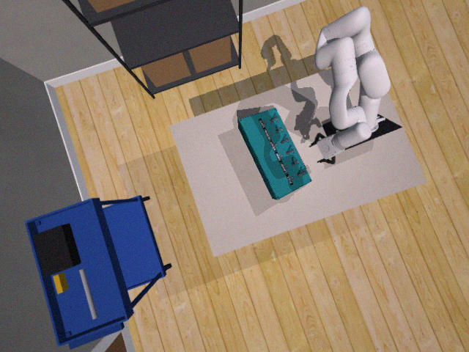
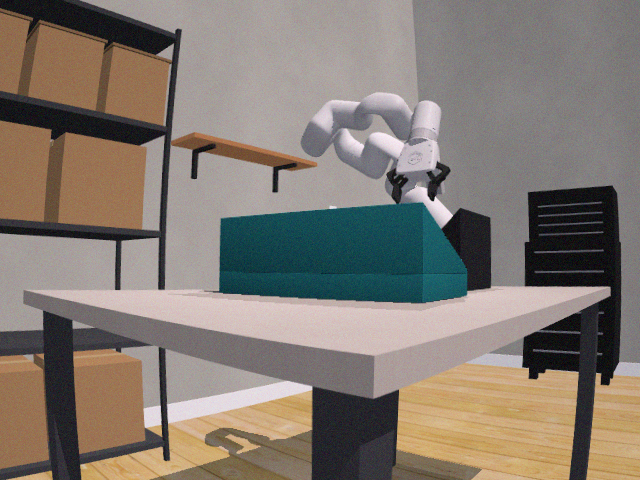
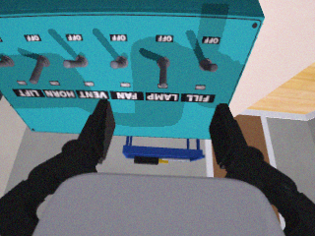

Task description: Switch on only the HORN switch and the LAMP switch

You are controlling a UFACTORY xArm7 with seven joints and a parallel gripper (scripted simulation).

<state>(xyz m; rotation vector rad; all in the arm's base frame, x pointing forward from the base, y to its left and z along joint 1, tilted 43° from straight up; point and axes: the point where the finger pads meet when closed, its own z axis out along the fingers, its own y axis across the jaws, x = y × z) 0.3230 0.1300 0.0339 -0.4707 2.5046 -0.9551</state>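
The teal console (image 1: 253,138) (image 2: 320,242) (image 3: 64,115) stands flat on the table. In the wrist view its labels are upside down. The HORN lever (image 3: 35,75) and the LAMP lever (image 3: 163,76) lean toward their name labels, away from OFF. The VENT lever (image 3: 76,62), FAN lever (image 3: 118,63) and FILL lever (image 3: 209,66) stand differently, away from the ON side. The LIFT lever (image 3: 4,63) is cut off at the left edge and looks like these. My gripper (image 1: 315,153) (image 2: 414,199) (image 3: 162,114) is open and empty, back from the console's switch side, touching no lever.
The light table (image 1: 341,196) (image 2: 258,315) bears the console and the arm's base. A black block (image 2: 476,253) stands behind the console in the exterior view. A blue cart (image 1: 132,242) (image 3: 162,151), a shelf rack (image 1: 170,37) and a black drawer cabinet (image 2: 571,258) stand away from the table.
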